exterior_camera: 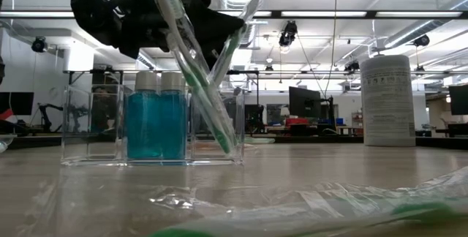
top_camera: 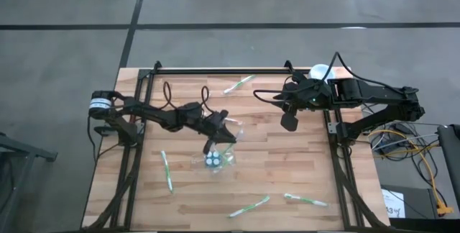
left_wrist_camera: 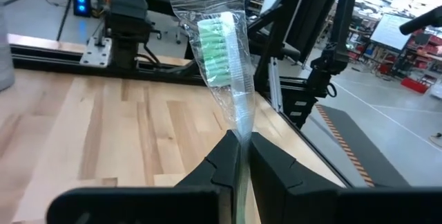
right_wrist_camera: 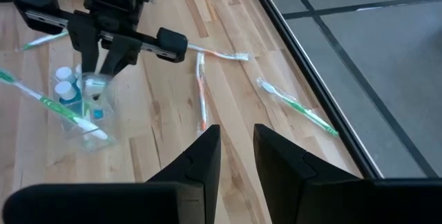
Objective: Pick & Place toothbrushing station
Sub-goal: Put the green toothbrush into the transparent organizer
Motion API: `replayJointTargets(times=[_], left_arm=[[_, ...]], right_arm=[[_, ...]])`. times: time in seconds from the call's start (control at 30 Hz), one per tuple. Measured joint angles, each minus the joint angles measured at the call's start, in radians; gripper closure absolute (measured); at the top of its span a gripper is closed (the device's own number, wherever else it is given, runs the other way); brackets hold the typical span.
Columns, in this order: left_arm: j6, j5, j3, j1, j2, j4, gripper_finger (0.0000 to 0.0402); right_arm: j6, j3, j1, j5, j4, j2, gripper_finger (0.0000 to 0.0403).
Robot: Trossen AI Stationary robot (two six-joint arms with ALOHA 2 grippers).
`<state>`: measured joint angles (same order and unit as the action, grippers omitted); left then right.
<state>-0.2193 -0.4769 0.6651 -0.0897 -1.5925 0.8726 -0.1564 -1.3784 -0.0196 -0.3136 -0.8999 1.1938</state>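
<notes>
From above, the left gripper (top_camera: pixel 215 138) hangs over the clear organizer (top_camera: pixel 213 161) at mid-table, apparently to drop in the wrapped toothbrush (left_wrist_camera: pixel 224 58) it pinches, while the right gripper (top_camera: pixel 289 121), narrowly parted and empty, waits near the right rail. The left wrist view shows green bristles inside crinkled plastic, and the low view shows the handle slanting into the organizer beside two blue bottles (exterior_camera: pixel 156 123)

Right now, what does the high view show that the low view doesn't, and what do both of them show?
Of the two, only the high view shows how the wrapped toothbrushes are spread across the table and more than the tip of the right gripper hovering empty. The low view shows the blue bottles side by side in their compartment and a white canister. Both show the left gripper shut on a wrapped toothbrush at the clear organizer.
</notes>
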Motion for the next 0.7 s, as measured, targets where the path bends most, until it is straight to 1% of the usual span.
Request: replayJointTargets(times=[0.37, 0.7], left_arm=[[-0.002, 0.004, 0.0, -0.057, 0.0, 0.0, 0.0372], [-0.064, 0.007, -0.044, -0.12, 0.001, 0.006, 0.0372]], right_arm=[[0.0, 0.0, 0.0, 0.0, 0.0, 0.0, 0.0321], [0.0, 0.0, 0.0, 0.0, 0.0, 0.0, 0.0321]])
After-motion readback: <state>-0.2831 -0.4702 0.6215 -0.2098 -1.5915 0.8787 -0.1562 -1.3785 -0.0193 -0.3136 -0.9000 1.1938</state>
